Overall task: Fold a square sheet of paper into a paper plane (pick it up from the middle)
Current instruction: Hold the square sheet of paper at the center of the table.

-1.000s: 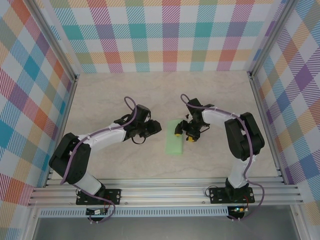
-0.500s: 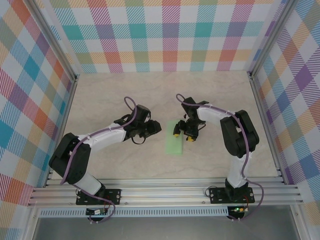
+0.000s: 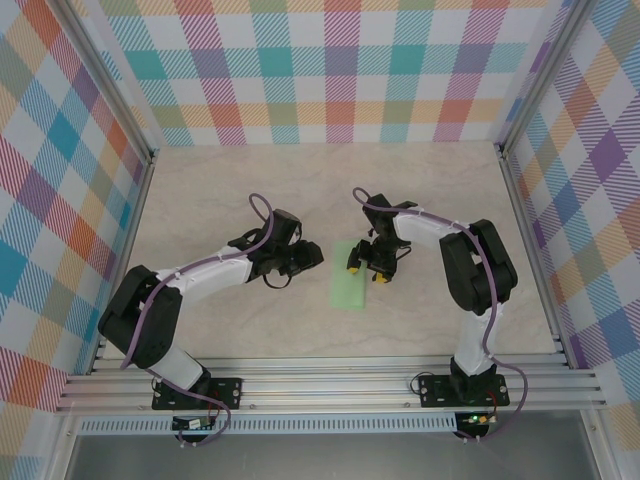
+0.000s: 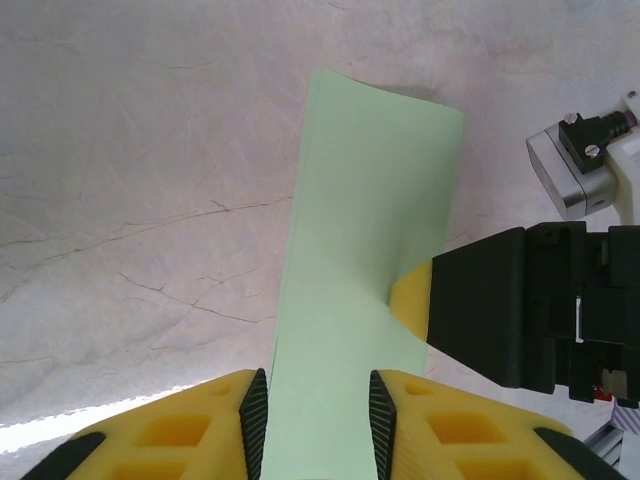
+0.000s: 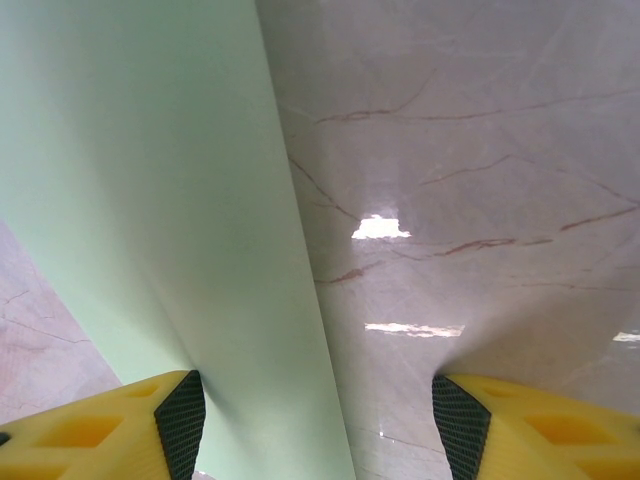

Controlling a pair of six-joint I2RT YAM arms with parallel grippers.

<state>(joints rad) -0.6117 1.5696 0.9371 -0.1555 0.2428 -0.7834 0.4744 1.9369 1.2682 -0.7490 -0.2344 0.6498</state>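
- Top external view: my left gripper (image 3: pixel 314 256) is raised clear of the table (image 3: pixel 220 200). It points right, its tips just short of the left edge of the sheet of paper (image 3: pixel 348 290).
- Left wrist view: my left jaws stand partly apart with nothing clamped between them. The pale-green sheet (image 4: pixel 370 200) shows through the gap between the pads and runs away from me as a long, narrow folded strip. The pads are clear of it.
- The sheet lies on the table between my two grippers, its long side running near to far.
- My right gripper (image 3: pixel 367 271) stands wide apart, straddling the sheet's right edge. The finger toward my left arm is on the paper, and the other is over bare table.
- From the left wrist, that yellow fingertip (image 4: pixel 410 300) presses the strip's right side, and the paper dimples there.
- From the right wrist, one pad (image 5: pixel 182 415) meets the green sheet and the other hangs over marbled tabletop.
- From above, my right gripper's black body covers part of the sheet's right edge. Plaid walls (image 3: pixel 330 70) ring the table.
- Against a second ago, my right arm's elbow has swung slightly left. Its gripper has shifted slightly left too; my left arm and the sheet have kept their places.
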